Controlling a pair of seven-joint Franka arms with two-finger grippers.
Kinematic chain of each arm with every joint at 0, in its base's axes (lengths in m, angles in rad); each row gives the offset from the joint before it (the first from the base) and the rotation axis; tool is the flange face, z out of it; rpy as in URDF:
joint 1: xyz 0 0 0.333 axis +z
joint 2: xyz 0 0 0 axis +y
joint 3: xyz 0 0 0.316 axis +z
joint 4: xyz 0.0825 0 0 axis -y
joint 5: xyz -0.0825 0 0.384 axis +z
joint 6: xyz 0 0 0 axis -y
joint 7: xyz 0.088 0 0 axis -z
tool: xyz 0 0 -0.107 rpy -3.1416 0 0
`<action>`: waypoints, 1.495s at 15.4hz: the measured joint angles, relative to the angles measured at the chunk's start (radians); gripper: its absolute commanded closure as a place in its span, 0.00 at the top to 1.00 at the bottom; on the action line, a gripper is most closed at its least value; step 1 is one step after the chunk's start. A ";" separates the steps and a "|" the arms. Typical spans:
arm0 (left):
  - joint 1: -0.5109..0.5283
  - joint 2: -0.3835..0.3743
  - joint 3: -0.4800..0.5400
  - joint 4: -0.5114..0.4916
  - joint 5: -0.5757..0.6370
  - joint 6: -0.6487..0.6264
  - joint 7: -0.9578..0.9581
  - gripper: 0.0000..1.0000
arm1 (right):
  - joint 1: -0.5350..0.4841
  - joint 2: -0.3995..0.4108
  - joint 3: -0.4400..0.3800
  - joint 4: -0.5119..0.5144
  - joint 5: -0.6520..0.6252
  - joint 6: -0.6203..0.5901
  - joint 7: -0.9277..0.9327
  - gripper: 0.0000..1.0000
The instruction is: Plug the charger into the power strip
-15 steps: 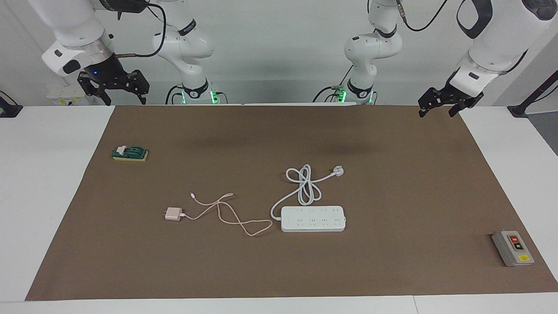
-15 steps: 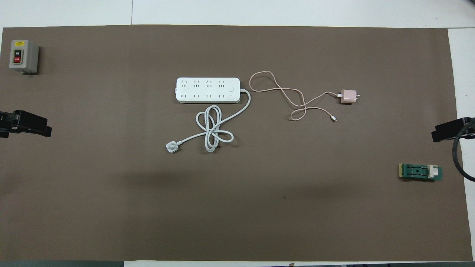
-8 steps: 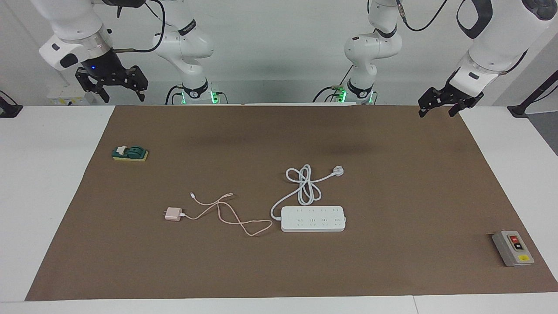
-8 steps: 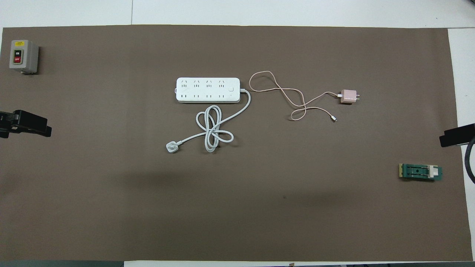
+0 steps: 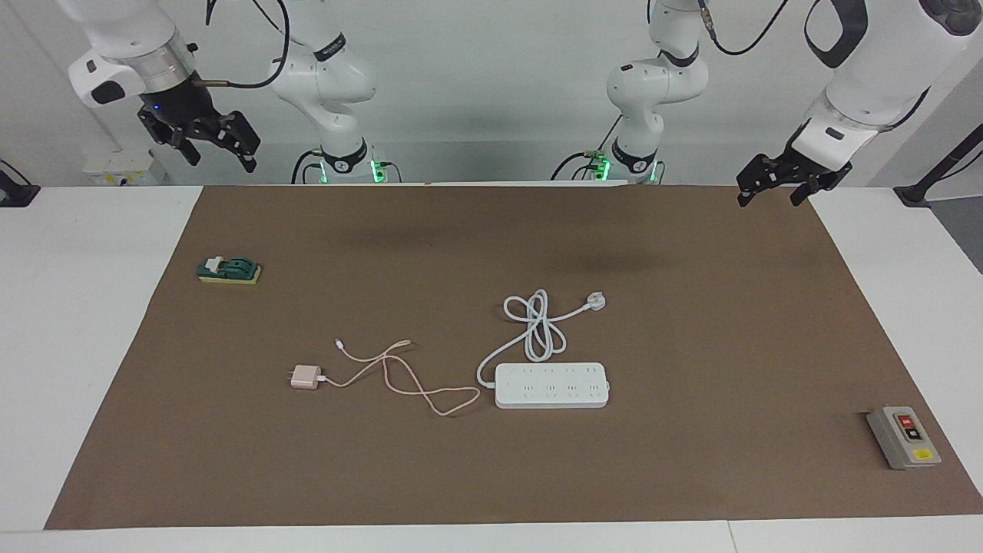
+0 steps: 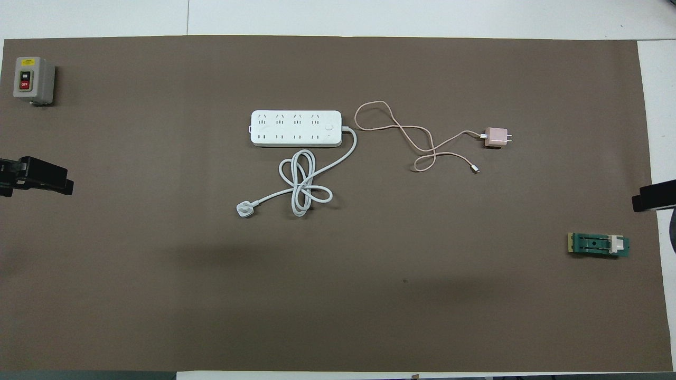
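So the charger [image 5: 306, 377] is just lying flat on the brown mat [image 5: 691, 476] mid-tabletop, toward the right arm's end from the power strip [image 5: 551, 385], with its pink cable [image 5: 415, 384] looping up close to the strip's end and nothing plugged in. Both arms are up in the air: the right end effector [image 5: 206, 146] hangs over its corner of the mat with fingers spread and empty. The left end effector [image 5: 777, 187] is over its own corner, also spread with nothing in it.

one charger [image 5: 306, 377], one power strip [image 5: 551, 385]
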 measured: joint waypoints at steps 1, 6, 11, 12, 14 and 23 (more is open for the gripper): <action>0.000 0.000 0.000 0.000 0.000 0.000 0.000 1.00 | -0.019 0.013 0.000 -0.012 0.035 0.008 0.079 1.00; 0.000 0.000 0.000 0.000 0.000 0.000 0.000 1.00 | -0.117 0.127 -0.003 -0.073 0.237 0.103 0.437 1.00; 0.000 0.000 0.000 0.000 0.000 0.000 0.000 1.00 | -0.178 0.319 -0.004 -0.087 0.397 0.267 0.598 1.00; 0.000 0.000 0.000 0.000 0.000 0.000 0.000 1.00 | -0.178 0.347 -0.003 -0.088 0.425 0.283 0.621 1.00; 0.000 0.000 0.000 0.000 0.000 0.000 0.000 1.00 | -0.177 0.397 -0.001 -0.087 0.470 0.296 0.647 1.00; 0.000 0.000 0.000 0.000 0.000 0.000 0.000 1.00 | -0.157 0.589 0.007 -0.046 0.599 0.466 0.623 1.00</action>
